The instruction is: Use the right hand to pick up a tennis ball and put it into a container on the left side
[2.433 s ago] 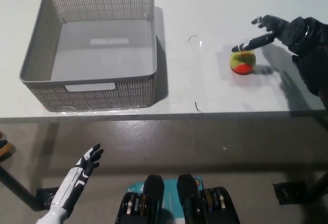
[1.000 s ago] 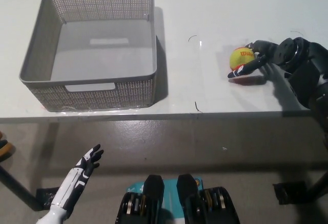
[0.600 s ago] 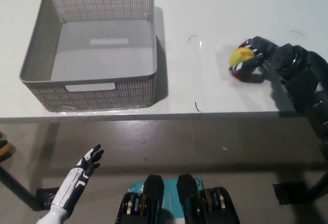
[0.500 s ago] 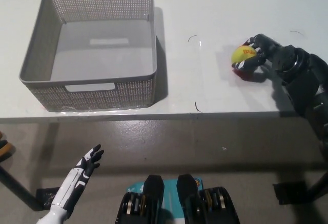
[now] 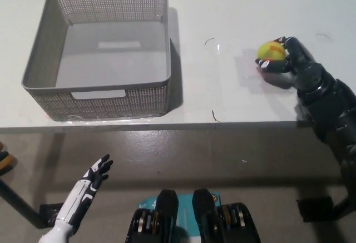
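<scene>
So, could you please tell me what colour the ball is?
The ball is yellow-green with reddish lettering, seen in the head view.

A white desk (image 5: 233, 98) seen from steeply above. On its left part sits a grey mesh basket (image 5: 100, 48) with cut-out handles, nothing inside it. Well to the right of the basket, a black right hand (image 5: 289, 65) grips a yellow tennis ball (image 5: 271, 50), its fingers (image 5: 269, 64) curled around the ball's lower and right sides; a red patch shows at the ball's underside. The black arm runs from the hand down toward the lower right, crossing the desk's front edge. Below the basket, off the desk and over the grey floor (image 5: 183, 159), the white left hand (image 5: 95, 172) hangs with its fingers spread, holding nothing.
</scene>
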{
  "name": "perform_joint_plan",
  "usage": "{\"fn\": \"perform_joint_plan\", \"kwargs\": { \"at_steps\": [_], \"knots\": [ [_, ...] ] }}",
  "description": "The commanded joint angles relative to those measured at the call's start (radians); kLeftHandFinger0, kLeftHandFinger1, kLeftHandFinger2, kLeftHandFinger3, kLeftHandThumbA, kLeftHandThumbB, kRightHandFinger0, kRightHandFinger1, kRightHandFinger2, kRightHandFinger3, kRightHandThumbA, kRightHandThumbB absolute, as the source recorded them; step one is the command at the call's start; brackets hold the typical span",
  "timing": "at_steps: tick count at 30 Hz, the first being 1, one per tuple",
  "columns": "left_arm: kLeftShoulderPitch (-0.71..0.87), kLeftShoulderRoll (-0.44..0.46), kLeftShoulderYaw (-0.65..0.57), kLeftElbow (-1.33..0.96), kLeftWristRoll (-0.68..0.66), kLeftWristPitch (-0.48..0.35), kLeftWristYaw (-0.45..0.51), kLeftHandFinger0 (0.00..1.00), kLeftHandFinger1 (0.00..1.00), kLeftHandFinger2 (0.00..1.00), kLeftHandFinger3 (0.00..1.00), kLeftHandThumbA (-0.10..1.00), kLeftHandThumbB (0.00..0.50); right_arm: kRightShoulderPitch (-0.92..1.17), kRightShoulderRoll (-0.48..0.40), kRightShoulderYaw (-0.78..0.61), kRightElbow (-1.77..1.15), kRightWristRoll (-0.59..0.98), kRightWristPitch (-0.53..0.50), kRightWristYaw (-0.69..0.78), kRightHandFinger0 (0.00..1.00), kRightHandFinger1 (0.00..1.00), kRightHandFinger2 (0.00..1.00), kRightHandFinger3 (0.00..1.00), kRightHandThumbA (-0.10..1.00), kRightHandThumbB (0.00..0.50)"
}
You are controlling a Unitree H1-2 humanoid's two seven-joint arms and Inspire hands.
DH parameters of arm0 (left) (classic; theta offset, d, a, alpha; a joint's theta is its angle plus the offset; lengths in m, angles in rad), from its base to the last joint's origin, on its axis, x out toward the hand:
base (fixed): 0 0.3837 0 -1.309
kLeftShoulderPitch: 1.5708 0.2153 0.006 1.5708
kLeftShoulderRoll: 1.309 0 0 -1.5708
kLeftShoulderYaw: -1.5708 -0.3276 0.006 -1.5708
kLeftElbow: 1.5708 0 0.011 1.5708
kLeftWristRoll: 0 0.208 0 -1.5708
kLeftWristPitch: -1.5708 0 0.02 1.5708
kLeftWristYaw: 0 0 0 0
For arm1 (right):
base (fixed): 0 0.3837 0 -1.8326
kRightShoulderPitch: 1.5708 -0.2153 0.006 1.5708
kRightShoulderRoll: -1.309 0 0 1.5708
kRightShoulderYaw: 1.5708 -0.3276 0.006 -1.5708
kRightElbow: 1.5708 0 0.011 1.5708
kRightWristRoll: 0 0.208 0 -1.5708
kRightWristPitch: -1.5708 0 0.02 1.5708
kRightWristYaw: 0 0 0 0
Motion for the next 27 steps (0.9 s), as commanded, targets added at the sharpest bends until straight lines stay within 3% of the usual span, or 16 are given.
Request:
{"fn": "perform_joint_plan", "kwargs": {
  "at_steps": [1, 5, 8, 14, 16, 21, 25, 27],
  "knots": [
    [-0.02, 0.022, 0.007, -0.008, -0.012, -0.026, -0.02, 1.0, 1.0, 1.0, 1.0, 1.0, 0.303, -0.089, 0.014, -0.071, -0.062, 0.099, -0.13, -0.122, 0.0, 0.3, 0.72, 0.68, -0.1, 0.146],
    [-0.021, 0.019, 0.008, -0.004, -0.005, -0.028, -0.011, 1.0, 1.0, 1.0, 1.0, 1.0, 0.309, -0.103, 0.029, -0.102, -0.14, 0.121, -0.16, -0.112, 0.0, 0.34, 0.69, 0.66, -0.1, 0.134],
    [-0.02, 0.017, 0.006, 0.002, -0.01, -0.024, -0.015, 1.0, 1.0, 1.0, 1.0, 1.0, 0.304, -0.112, 0.042, -0.103, -0.241, 0.117, -0.119, -0.101, 0.0, 0.38, 0.73, 0.72, -0.1, 0.135],
    [-0.021, 0.019, 0.007, 0.008, -0.003, -0.02, -0.011, 1.0, 1.0, 1.0, 1.0, 1.0, 0.309, -0.105, 0.069, -0.08, -0.508, 0.104, -0.051, -0.066, 0.0, 0.4, 0.71, 0.72, -0.1, 0.138],
    [-0.017, 0.019, 0.007, 0.01, -0.003, -0.02, -0.012, 1.0, 1.0, 1.0, 1.0, 1.0, 0.302, -0.102, 0.082, -0.07, -0.569, 0.105, -0.067, -0.049, 0.0, 0.43, 0.75, 0.77, -0.1, 0.14],
    [-0.017, 0.02, 0.004, 0.024, 0.001, -0.036, -0.012, 1.0, 1.0, 1.0, 1.0, 1.0, 0.31, -0.11, 0.127, -0.04, -0.715, 0.081, 0.084, -0.02, 0.0, 0.4, 0.73, 0.75, -0.1, 0.151],
    [-0.014, 0.018, 0.003, 0.028, 0.001, -0.038, -0.011, 1.0, 1.0, 1.0, 1.0, 1.0, 0.314, -0.129, 0.179, -0.022, -0.71, 0.112, 0.054, 0.006, 0.0, 0.39, 0.74, 0.77, -0.1, 0.136],
    [-0.013, 0.016, 0.005, 0.028, -0.018, -0.034, -0.02, 1.0, 1.0, 1.0, 1.0, 1.0, 0.323, -0.144, 0.206, -0.008, -0.69, 0.109, 0.058, 0.006, 0.0, 0.39, 0.73, 0.77, -0.1, 0.153]
  ]
}}
